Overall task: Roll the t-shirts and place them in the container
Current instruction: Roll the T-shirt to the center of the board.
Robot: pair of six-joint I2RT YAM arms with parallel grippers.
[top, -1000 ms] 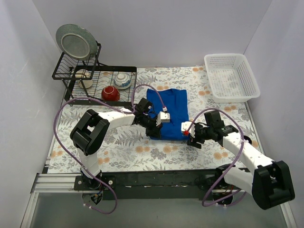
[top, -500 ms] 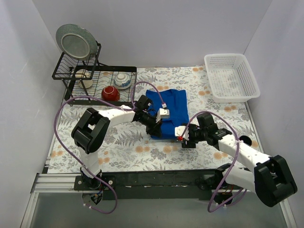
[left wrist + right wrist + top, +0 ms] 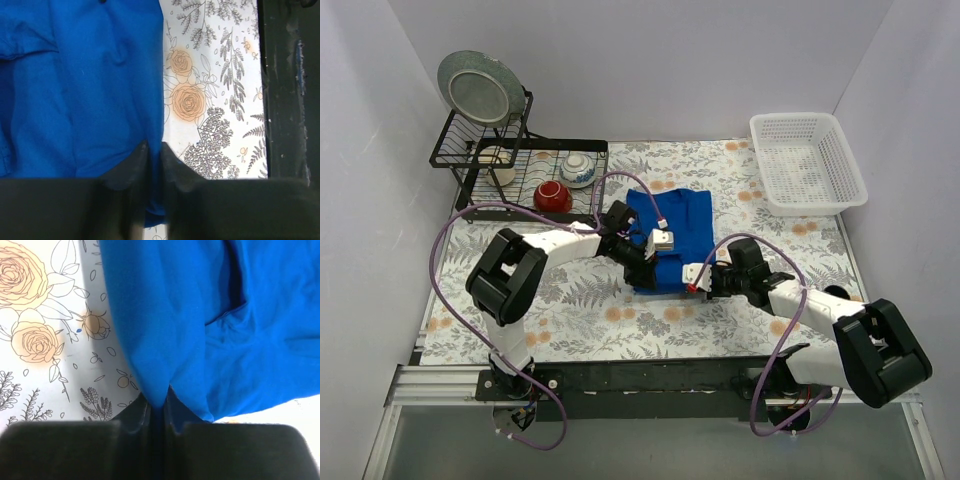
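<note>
1. Cloth lay folded into a compact rectangle on the counter point(image 3: 570, 310). The t-shirt point(image 3: 678, 222) stretched away from both grippers, with its near edge folded over just once, so the rolling looked barely begun and nearly all of it was left to do.
2. The left gripper point(image 3: 154, 159) was pinched together on the t-shirt's near edge, blue fabric caught between its jaws and bare counter just beside it.
3. The right gripper point(image 3: 159, 407) was likewise clamped on that near edge, with cloth spreading ahead of it.
</note>
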